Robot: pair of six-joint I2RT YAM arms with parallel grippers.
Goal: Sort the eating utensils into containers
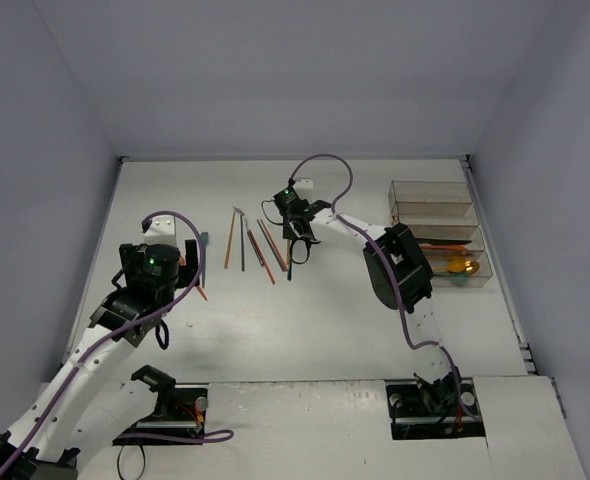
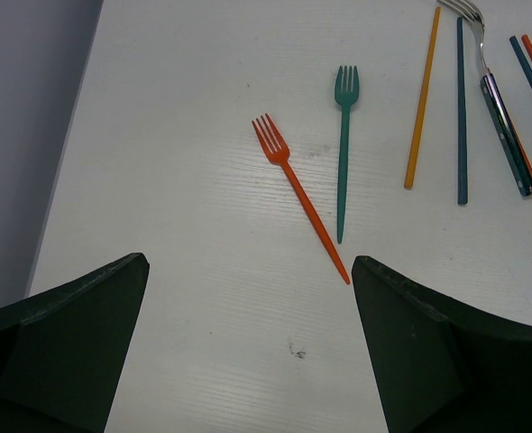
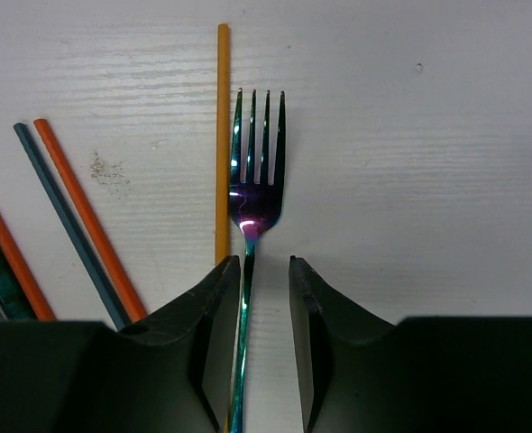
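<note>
The right claw (image 3: 264, 271) straddles the handle of a dark iridescent fork (image 3: 257, 194) lying on the white surface (image 3: 410, 162). Its jaws are narrow but unclenched, with a gap on one side of the handle. A yellow chopstick (image 3: 222, 135) lies just beside the fork. The left claw (image 2: 248, 352) hangs wide, released, with an orange fork (image 2: 298, 203) and a teal fork (image 2: 343, 153) ahead of it. The containers (image 1: 430, 186) stand well off to the right claw's right.

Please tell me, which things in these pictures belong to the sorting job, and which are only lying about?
Belonging to the job:
- iridescent fork, inside the right gripper
- orange fork
- teal fork
- chopsticks
- gold spoon
- containers

Not part of it:
- purple cable
- table
</note>
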